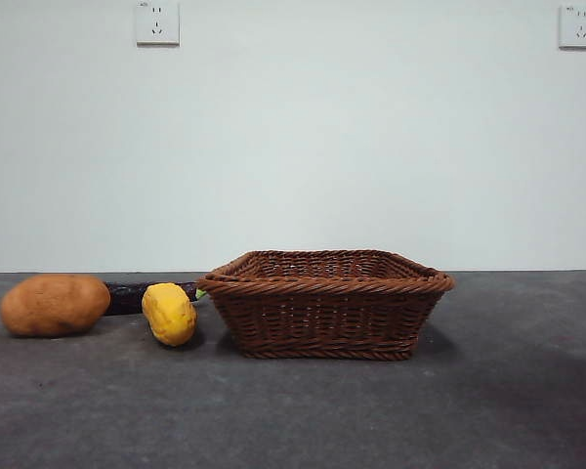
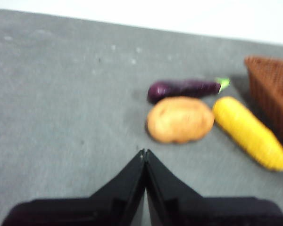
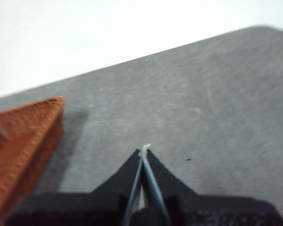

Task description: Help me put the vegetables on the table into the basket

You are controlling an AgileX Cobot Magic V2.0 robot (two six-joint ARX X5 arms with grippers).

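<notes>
left gripper [image 2: 145, 153] jaws pressed together, holding nothing, above bare table [image 2: 61, 117] near the potato [image 2: 180, 119]; right gripper [image 3: 144, 149] likewise closed, empty, beside basket [image 3: 23, 141].

No legible text or labels anywhere.

eggplant [image 1: 151, 294]: in the front view mostly hidden behind the potato [image 1: 55, 305] and the yellow one [image 1: 169, 313]; only a dark strip shows.
basket [image 2: 273, 94]: cut off by the edge in both wrist views; only a corner shows.
basket inside: front view is too low to see in.
wrist views: blurry.
</notes>
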